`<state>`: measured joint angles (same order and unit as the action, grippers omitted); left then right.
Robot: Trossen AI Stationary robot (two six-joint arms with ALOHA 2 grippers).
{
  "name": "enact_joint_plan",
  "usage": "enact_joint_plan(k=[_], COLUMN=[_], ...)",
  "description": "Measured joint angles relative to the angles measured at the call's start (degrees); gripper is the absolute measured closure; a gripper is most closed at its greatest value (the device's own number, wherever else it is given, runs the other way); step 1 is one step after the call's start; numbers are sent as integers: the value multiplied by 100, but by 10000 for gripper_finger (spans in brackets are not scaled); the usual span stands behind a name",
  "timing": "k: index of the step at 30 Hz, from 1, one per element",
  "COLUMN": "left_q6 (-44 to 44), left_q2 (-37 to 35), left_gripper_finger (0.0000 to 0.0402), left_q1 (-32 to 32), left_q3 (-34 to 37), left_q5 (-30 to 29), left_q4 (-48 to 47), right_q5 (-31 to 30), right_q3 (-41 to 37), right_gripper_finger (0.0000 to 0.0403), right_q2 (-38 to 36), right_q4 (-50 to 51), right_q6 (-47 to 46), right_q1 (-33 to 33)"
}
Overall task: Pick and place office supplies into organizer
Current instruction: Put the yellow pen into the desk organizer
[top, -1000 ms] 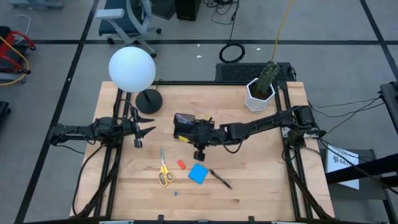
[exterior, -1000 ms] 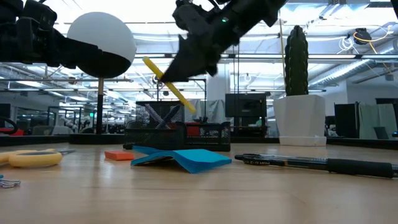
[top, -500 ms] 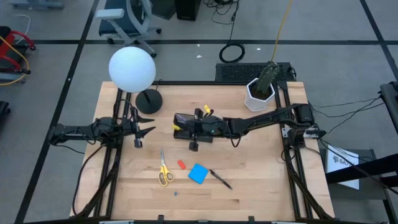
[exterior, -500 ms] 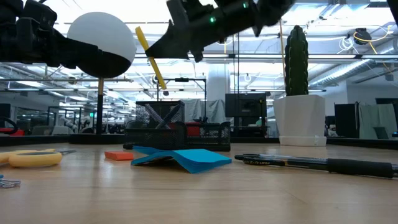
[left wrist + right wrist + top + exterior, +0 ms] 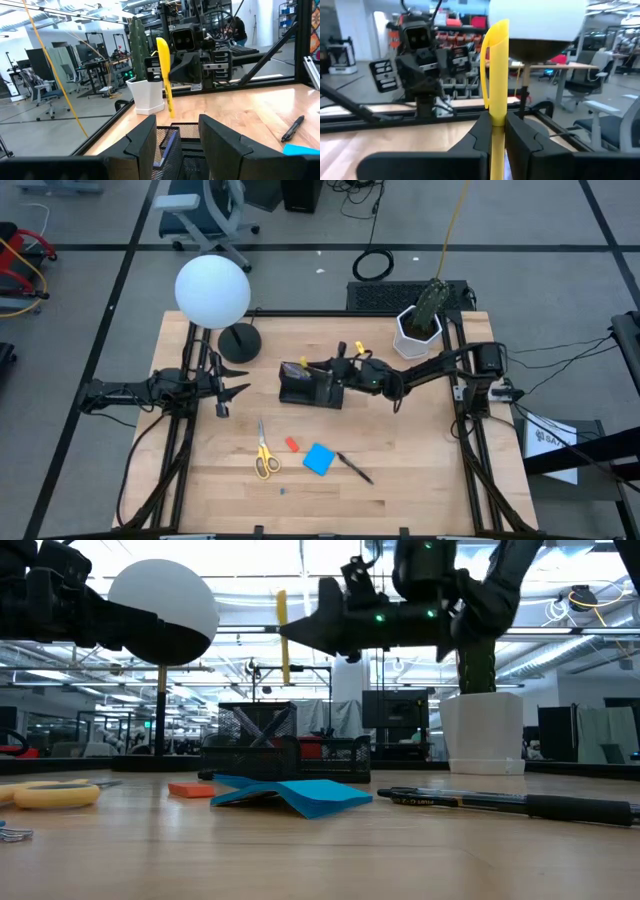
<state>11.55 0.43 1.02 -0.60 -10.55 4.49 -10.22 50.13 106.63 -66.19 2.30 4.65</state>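
Landmark: small black mesh rectangular desk organizer (image 5: 306, 384), mid-worktop on the light wooden worktop (image 5: 420, 470). Right end effector (image 5: 290, 630) hangs above the organizer, fingers clamped on one yellow plastic pen (image 5: 282, 636) held upright over the taller cup section; the right wrist view shows the pen pinched between both fingers (image 5: 487, 131). Inside the organizer cup, a purple-grey pen (image 5: 167, 148) leans against the mesh.

Left end effector (image 5: 238, 389) waits to the left of the organizer, level with it, fingers apart and holding nothing; its fingers (image 5: 143, 141) point at the organizer.

In front of the organizer, toward the near edge of the worktop: one pair of yellow-handled scissors (image 5: 264, 451), one small red eraser-like block (image 5: 292, 444), one blue square paper pad (image 5: 319, 459), one black pen (image 5: 354, 468), all lying flat, close together but apart from the organizer. One tiny blue piece (image 5: 282, 491) lies nearer the edge, too small to tell what it is.

Behind the organizer: round black lamp base (image 5: 239, 342) with white globe shade (image 5: 212, 291) to the back left, white pot with green cactus (image 5: 420, 324) to the back right. Neither blocks the organizer top. The right arm (image 5: 440, 366) stretches across from the right side of the worktop.

Count: three pens seen, one scissors, one eraser, one pad.
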Motion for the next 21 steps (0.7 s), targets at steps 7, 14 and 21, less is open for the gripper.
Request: enact_joint_plan(k=[7,14,21], left_q6=[-1,0,0], left_q2=[-1,0,-2], left_gripper_finger=[247,247,247], left_q1=[0,-2,-2], left_q3=[0,0,0], left_q5=[0,0,-2], left_q4=[1,0,0], right_q5=[293,281,285], right_q3=[-14,23,24], right_gripper_finger=[379,379,380], right_q2=[263,529,678], right_q4=[-650,-747,-890], right_q6=[-2,-69,-130], right_q1=[96,199,291])
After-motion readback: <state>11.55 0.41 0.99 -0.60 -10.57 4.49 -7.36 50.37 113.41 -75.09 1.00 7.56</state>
